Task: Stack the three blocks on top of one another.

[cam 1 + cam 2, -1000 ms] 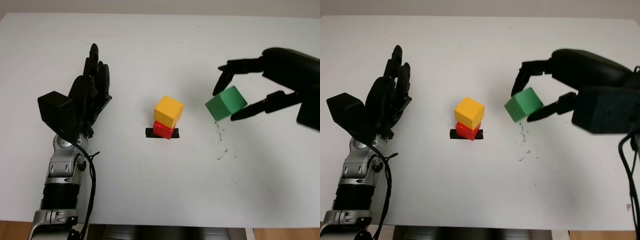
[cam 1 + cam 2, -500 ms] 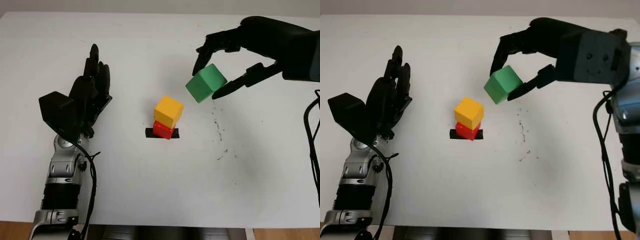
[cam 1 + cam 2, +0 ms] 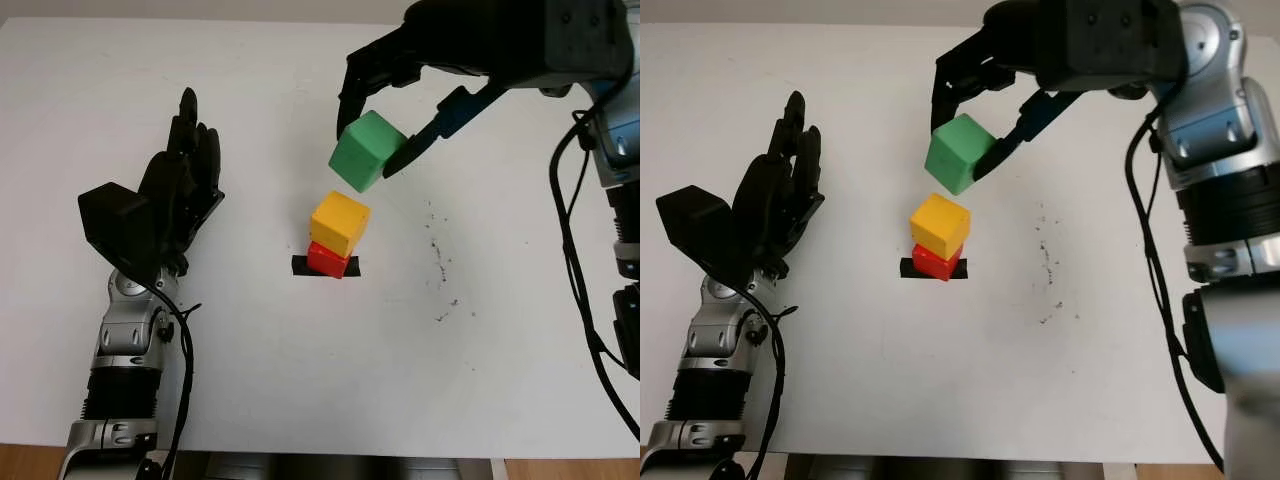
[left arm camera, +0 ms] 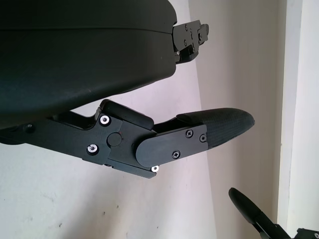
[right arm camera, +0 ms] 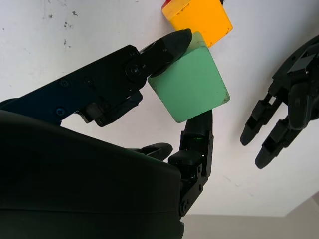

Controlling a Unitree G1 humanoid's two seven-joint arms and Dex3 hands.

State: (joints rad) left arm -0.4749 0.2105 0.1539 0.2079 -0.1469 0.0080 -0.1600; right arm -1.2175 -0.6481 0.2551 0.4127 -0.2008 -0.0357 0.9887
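Yellow block (image 3: pixel 339 223) already on red block (image 3: pixel 325 259) — right hand (image 3: pixel 385 125) clamped on green block (image 3: pixel 365 151) just above/far of stack, left hand (image 3: pixel 180 190) open at left.

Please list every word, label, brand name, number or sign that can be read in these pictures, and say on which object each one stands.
There is none to read. The green block held in the right hand, the yellow block, the red block, the black tape strip, the white table and the open left hand at the left carry no writing.
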